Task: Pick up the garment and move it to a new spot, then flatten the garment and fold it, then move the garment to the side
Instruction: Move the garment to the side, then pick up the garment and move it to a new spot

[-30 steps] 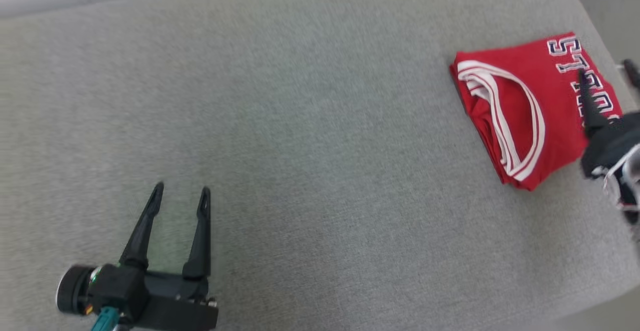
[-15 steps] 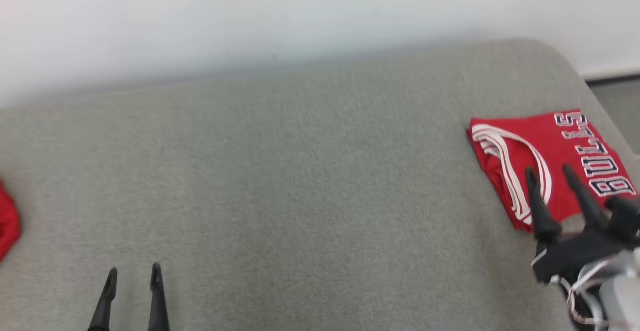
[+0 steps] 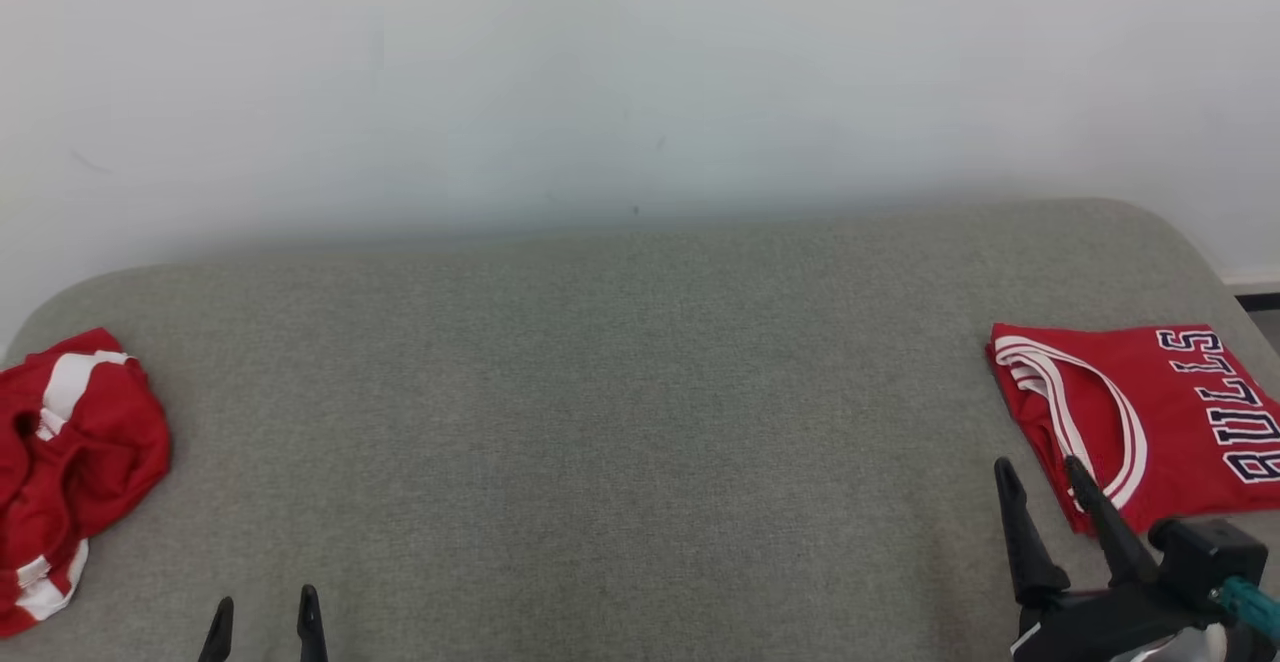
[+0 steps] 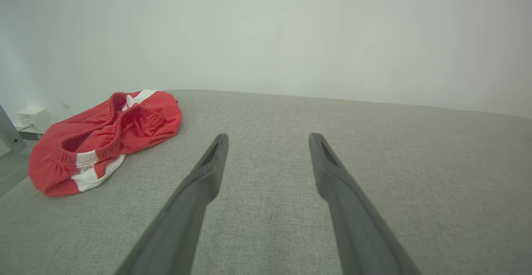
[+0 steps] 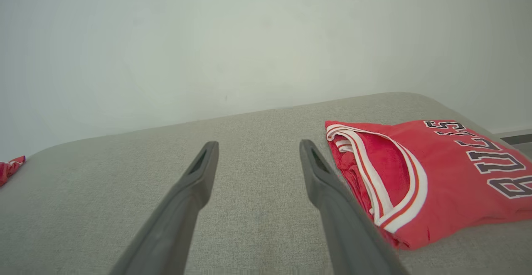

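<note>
Both grippers are spread wide and empty, with 2 red garments on the grey cushion (image 3: pixel 600 392). The left gripper (image 4: pixel 269 137) hovers low, and the crumpled red garment (image 4: pixel 104 142) sits ahead and left of its fingers, well apart. I'd call that the one to go for. It's soft, light, limp cloth that will sag and trail, so pinch the bunched elastic waistband on top, where there's thickness to bite.

The right gripper (image 5: pixel 258 143) has the folded jersey (image 5: pixel 457 175) just beside its right finger; touching or not, I can't tell. The crumpled heap runs off the head view's edge and its underside is buried. The jersey's lettering is clipped, and the left gripper is cut off at the fingertips there.
</note>
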`<state>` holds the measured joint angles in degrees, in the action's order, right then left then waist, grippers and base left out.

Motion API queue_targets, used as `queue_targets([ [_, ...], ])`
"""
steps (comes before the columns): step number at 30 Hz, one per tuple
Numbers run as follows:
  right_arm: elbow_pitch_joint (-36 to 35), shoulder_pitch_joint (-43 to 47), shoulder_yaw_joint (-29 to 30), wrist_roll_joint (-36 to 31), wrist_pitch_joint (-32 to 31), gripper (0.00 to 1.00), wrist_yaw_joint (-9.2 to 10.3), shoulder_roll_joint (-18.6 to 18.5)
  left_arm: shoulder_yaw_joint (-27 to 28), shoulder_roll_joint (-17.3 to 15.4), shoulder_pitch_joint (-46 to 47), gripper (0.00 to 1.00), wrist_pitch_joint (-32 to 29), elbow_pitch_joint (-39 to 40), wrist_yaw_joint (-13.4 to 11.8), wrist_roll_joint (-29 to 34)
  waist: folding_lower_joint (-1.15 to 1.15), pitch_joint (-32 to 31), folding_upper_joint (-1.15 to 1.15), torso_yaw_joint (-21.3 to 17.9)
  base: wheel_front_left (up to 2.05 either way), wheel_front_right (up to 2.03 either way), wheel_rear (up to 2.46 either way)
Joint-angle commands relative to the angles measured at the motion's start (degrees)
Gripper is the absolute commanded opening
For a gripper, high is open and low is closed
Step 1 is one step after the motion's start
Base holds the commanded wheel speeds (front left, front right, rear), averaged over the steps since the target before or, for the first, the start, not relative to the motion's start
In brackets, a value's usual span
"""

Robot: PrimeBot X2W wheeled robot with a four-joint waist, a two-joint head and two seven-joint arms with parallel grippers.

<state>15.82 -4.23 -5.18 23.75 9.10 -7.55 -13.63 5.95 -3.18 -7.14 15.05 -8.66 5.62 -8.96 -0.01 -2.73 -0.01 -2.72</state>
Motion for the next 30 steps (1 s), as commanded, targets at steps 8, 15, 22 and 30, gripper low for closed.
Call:
queue_targets([
  [8, 1.2, 2.8, 0.6, -2.5, 1.0, 1.00, 0.13, 1.4, -1.2, 0.3, -1.0, 1.00, 0.2, -1.3, 0.7, 0.6, 0.01, -1.4, 0.01, 2.4, 0.00, 0.00, 0.00],
  [15, 1.7, 2.7, 0.8, -4.1, 1.0, 1.00, 0.13, 1.8, -1.5, 0.3, -1.2, 1.00, 0.2, -1.6, 0.8, 0.6, 0.01, -1.7, 0.01, 2.0, 0.00, 0.00, 0.00],
  [22, 1.7, 3.2, 1.4, -4.4, 1.0, 1.00, 0.13, 2.1, -2.0, 0.3, -0.4, 1.00, 0.2, -1.9, 0.8, 0.4, 0.01, -1.6, 0.01, 1.8, 0.00, 0.00, 0.00],
  [30, 1.5, 3.4, 1.8, -4.8, 0.9, 1.00, 0.14, 2.4, -2.3, 0.3, 0.2, 1.00, 0.2, -2.1, 1.0, 0.7, 0.01, -1.4, 0.01, 2.5, 0.00, 0.00, 0.00],
])
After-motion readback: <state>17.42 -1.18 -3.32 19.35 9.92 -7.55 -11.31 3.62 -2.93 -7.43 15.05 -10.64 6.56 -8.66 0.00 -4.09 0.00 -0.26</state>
